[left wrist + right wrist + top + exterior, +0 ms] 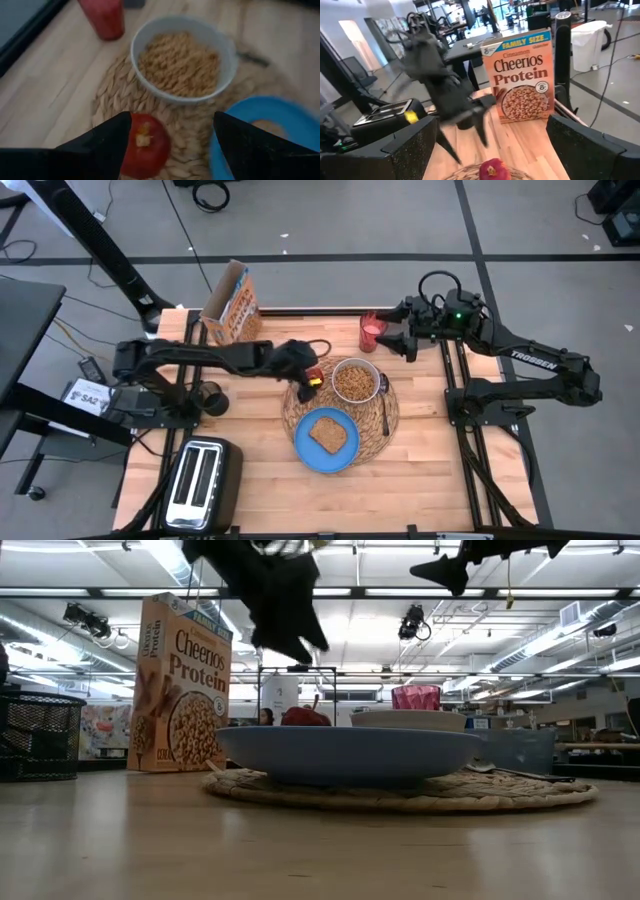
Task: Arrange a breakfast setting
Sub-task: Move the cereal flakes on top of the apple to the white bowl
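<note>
A round straw placemat (392, 420) lies mid-table. On it rest a white bowl (355, 381) of cereal, a blue plate (304, 448) bearing a toast slice (327, 434), a metal spoon (384, 408) at the right, and a red apple (146, 146) at the left. The pink glass (371, 332) stands beyond the mat, and the Cheerios box (232, 305) stands upright at the far left. My left gripper (172, 117) hovers open above the apple, slanting down. My right gripper (393, 328) is open and level, high beside the glass.
A silver toaster (200, 478) stands at the table's near left corner. A black mesh cup (210, 398) sits left of the mat. Bare wood lies to the right of the mat and along the near edge.
</note>
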